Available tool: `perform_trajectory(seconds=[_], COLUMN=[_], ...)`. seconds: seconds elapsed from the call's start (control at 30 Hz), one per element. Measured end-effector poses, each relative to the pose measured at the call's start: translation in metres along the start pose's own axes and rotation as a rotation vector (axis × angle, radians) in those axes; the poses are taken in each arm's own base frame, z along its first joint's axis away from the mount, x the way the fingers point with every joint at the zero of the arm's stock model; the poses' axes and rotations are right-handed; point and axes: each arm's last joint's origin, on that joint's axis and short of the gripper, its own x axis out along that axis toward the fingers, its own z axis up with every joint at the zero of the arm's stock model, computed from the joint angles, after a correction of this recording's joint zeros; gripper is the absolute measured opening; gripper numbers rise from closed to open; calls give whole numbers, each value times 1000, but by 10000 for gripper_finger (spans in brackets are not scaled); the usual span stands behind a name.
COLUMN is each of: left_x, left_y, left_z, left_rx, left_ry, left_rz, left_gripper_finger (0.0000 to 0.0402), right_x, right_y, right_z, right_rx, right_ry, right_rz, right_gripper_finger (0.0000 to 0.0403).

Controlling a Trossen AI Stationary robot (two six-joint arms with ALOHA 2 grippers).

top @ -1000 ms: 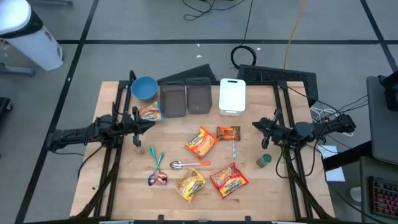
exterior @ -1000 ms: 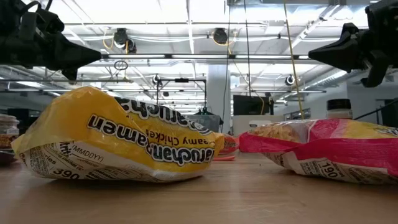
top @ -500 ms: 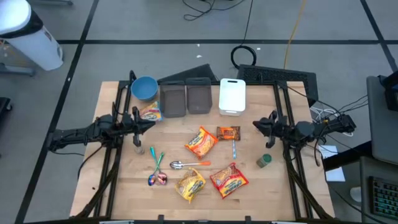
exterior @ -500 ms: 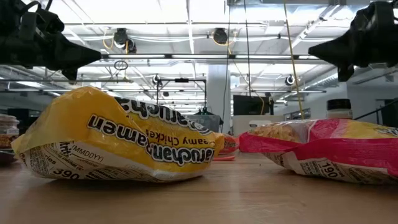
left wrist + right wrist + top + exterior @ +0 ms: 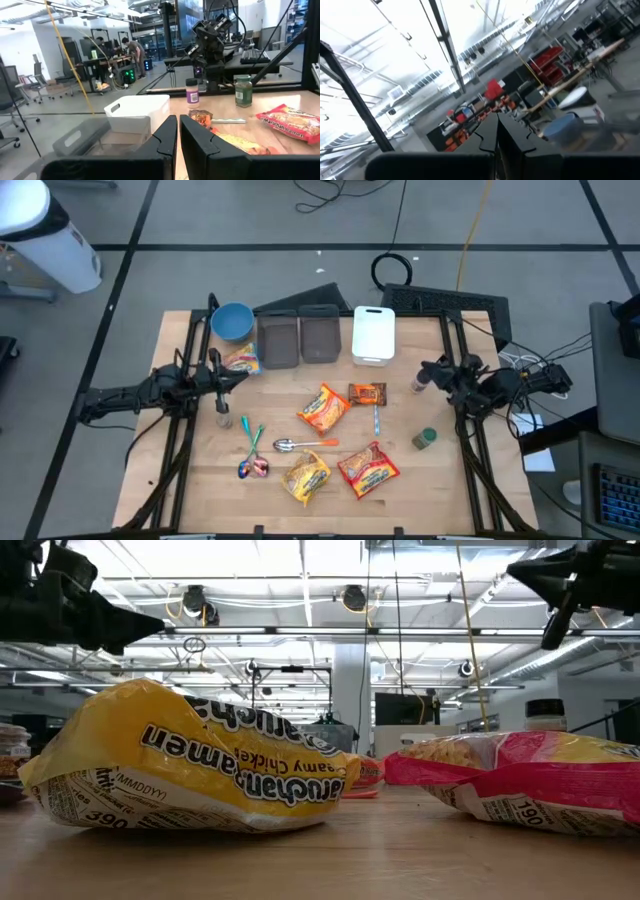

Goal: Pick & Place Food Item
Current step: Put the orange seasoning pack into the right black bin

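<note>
Three ramen packets lie flat on the wooden table: an orange one (image 5: 323, 408), a yellow one (image 5: 307, 477) and a red one (image 5: 368, 467). A brown snack packet (image 5: 367, 392) lies beside the orange one. Another snack bag (image 5: 242, 361) lies by the blue bowl (image 5: 232, 321). My left gripper (image 5: 245, 374) hovers shut at the table's left side, pointing level toward the right, with nothing in it (image 5: 177, 125). My right gripper (image 5: 425, 369) hovers shut at the right side, tipped upward (image 5: 496, 125), high in the low view (image 5: 515, 568). It holds nothing.
Two grey containers (image 5: 279, 340) (image 5: 320, 335) and a white one (image 5: 374, 335) stand at the far edge. A purple-labelled jar (image 5: 419, 383) stands just below my right gripper, a green-lidded jar (image 5: 426, 439) nearer. A spoon (image 5: 305, 444), small utensils and a shaker (image 5: 222, 418) lie mid-table.
My right gripper has risen a little, tipped its fingers upward and rolled about its own line, staying shut; the purple-labelled jar now shows beside it. My left gripper has stayed in place.
</note>
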Motion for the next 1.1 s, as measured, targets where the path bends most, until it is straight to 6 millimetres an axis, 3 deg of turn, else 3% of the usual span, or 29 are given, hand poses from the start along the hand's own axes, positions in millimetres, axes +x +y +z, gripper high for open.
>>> perform_trajectory(seconds=[0.1, 0.27, 0.37, 0.53, 0.67, 0.8, 0.93, 1.1], left_x=[0, -3, -5, -11, -16, -16, -7, 18], left_y=[0, 2, 6, 14, 17, 18, 20, 21], left_z=[5, 23, 30, 43, 54, 70, 95, 127], left_rx=[-143, -691, -856, -887, -907, -901, -856, -781], left_ry=[-49, -226, -332, -536, -627, -616, -517, -290], left_rz=[-22, -86, -57, 90, 97, 45, 39, 44], left_gripper_finger=[31, 31, 31, 31, 31, 31, 31, 31], right_x=[0, 0, 0, 0, 3, 19, 49, 87], right_y=[0, 0, -1, 1, 6, 27, 57, 85], right_z=[1, 1, 2, 5, 9, 29, 47, 49], right_rx=[28, 55, 74, 76, 67, -49, -254, -410], right_ry=[-6, -10, -35, -49, -87, -96, -35, 147], right_rz=[3, -8, -48, -1, 23, 45, 19, -38], right_gripper_finger=[4, 4, 4, 4, 4, 4, 4, 4])
